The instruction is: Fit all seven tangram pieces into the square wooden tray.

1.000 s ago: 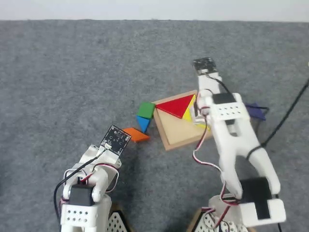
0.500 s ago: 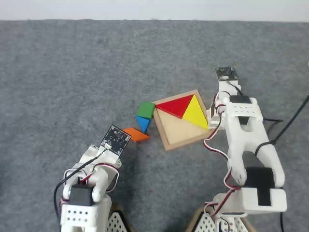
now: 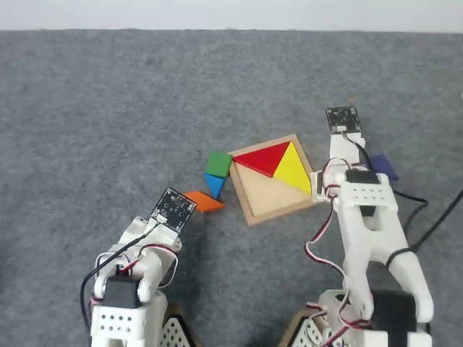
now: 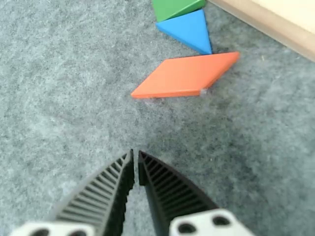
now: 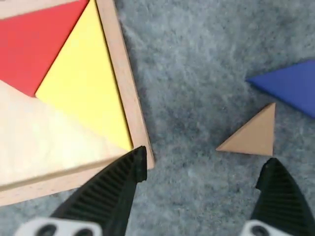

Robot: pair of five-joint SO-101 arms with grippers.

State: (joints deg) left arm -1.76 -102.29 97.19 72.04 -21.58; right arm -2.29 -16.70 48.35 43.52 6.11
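Hovering right of tray (image 5: 125, 98), right gripper (image 5: 205, 160) has fingers spread toward tan triangle (image 5: 253, 137), prob. next pick; left gripper (image 4: 136, 157), fingers pressed together, sits nr orange piece (image 4: 184, 76).

Two white plastic arms. Left arm (image 3: 137, 271): black servo (image 3: 119, 294) in the shell, small screw holes on the base housing, thin black cable (image 3: 116, 253). Right arm (image 3: 369, 224): red, white and black wires (image 3: 312, 246). Square black camera board (image 3: 172, 208) on the left wrist, right camera board (image 3: 343, 119) alike. Left gripper (image 4: 135, 156): black ribbed tapered fingers, white bases with screw holes. Right gripper (image 5: 204, 162): same ribbing.
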